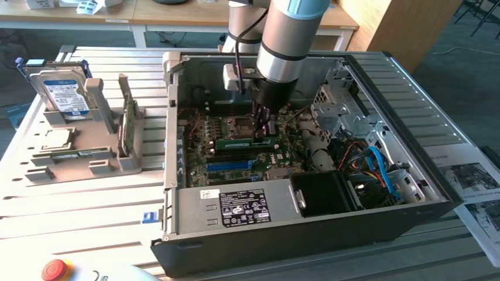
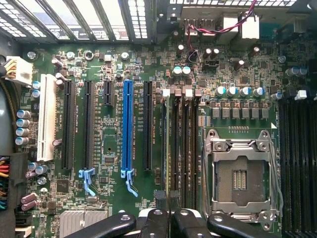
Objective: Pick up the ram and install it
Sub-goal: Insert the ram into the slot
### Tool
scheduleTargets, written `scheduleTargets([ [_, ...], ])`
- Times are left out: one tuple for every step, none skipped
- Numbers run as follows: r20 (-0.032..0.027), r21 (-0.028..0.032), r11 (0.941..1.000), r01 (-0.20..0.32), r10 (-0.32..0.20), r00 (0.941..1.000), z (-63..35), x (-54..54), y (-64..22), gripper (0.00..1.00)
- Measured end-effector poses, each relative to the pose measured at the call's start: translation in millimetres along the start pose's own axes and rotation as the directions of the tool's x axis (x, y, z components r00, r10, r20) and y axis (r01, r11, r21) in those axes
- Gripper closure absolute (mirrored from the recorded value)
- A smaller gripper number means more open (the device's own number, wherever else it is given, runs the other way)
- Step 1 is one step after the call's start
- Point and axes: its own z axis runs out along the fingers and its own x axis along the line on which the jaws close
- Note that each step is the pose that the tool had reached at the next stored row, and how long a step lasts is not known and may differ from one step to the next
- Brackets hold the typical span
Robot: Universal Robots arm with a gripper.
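Hand (image 1: pixel 263 133) (image 2: pixel 169 196): two dark fingers (image 2: pixel 156 218) drawn close together, pinching the ram (image 1: pixel 239 141) across its thin faces. The grip sits nearer the stick's end on the exterior view's right. In the wrist view the finger links cover the actual contact. Arm (image 1: pixel 285 35) cut off by the frame's upper edge.

Ram: long, narrow green board standing on its long edge, low on the motherboard (image 2: pixel 109 64) inside the open computer case (image 1: pixel 312 240).
- Its row of dark chips is barely made out in the exterior view.
- Its lower edge is lost among the black memory slots (image 2: pixel 184 144), so how deep it sits cannot be told.
- Seen edge-on in the wrist view, it is hard to separate from those slots.
- In the exterior view it lies parallel to the blue expansion slot (image 1: pixel 230 165) (image 2: pixel 127 129), between that slot and the CPU socket (image 1: pixel 242 124) (image 2: pixel 240 173), close beside the socket.

CPU socket: open, with a metal frame.

Power supply (image 1: pixel 234 208): grey box with a black label, at the case's near wall.

Cables (image 1: pixel 375 164): blue and red, bunched at the exterior view's right and partly hidden under drive brackets.

Bench (image 1: pixel 78 205): slatted, carrying the case.

Grey holder (image 1: pixel 93 164): well apart at the exterior view's left, with a blue-labelled hard drive (image 1: pixel 64 93) standing in it.

Red button (image 1: pixel 56 269): cut off at the lower edge.
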Motion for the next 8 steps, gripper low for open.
scheduleTargets([
  [0.0000, 0.0000, 1.0000, 0.000, 0.000, 1.0000, 0.0, 0.0, 0.0, 0.88],
  [0.0000, 0.0000, 1.0000, 0.000, 0.000, 1.0000, 0.0, 0.0, 0.1, 0.88],
  [0.0000, 0.0000, 1.0000, 0.000, 0.000, 1.0000, 0.0, 0.0, 0.1, 0.88],
  [0.0003, 0.0001, 1.0000, 0.000, 0.000, 1.0000, 0.4, 0.0, 0.1, 0.88],
  [0.0004, 0.0001, 1.0000, 0.000, 0.000, 1.0000, 0.8, 0.0, 0.1, 0.88],
  [0.0002, 0.0001, 1.0000, 0.000, 0.000, 1.0000, 1.3, 0.0, 0.0, 0.88],
  [0.0001, 0.0000, 1.0000, 0.000, 0.000, 1.0000, 1.7, 0.0, 0.0, 0.88],
  [0.0000, 0.0000, 1.0000, 0.000, 0.000, 1.0000, 2.1, 0.0, 0.0, 0.88],
])
